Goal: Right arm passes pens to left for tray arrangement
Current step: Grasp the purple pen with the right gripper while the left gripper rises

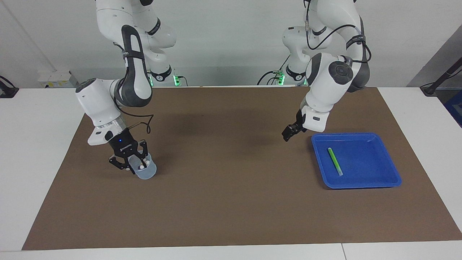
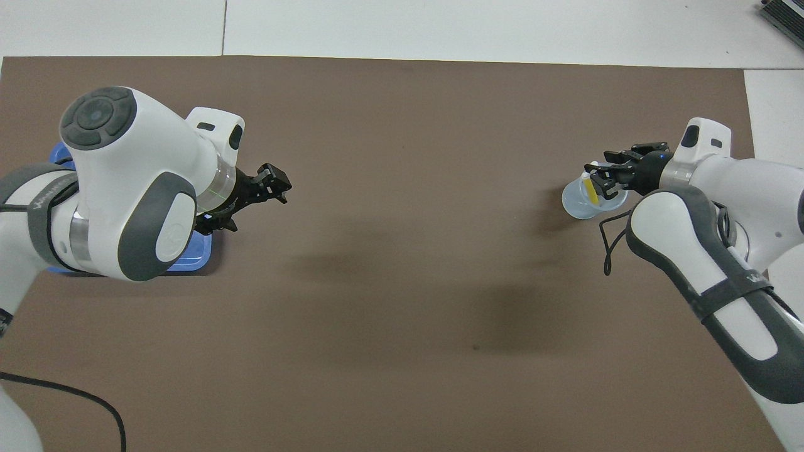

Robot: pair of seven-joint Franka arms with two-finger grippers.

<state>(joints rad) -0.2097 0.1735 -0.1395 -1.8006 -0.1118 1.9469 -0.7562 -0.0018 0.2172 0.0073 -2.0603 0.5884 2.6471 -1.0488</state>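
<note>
A green pen (image 1: 335, 161) lies in the blue tray (image 1: 382, 159) toward the left arm's end of the table. The tray (image 2: 188, 267) is mostly hidden under the left arm in the overhead view. My left gripper (image 1: 290, 133) (image 2: 274, 184) hangs open and empty over the mat, just beside the tray's corner nearest the robots. My right gripper (image 1: 133, 164) (image 2: 602, 177) is down at the mouth of a small translucent cup (image 1: 147, 172) (image 2: 581, 207). A yellow pen (image 2: 588, 188) stands in that cup, and two pale pen tips (image 1: 143, 167) show at its rim.
A brown mat (image 1: 223, 187) covers most of the white table (image 1: 43, 151). A black cable (image 2: 75, 395) hangs in the air from the left arm. The cup stands toward the right arm's end.
</note>
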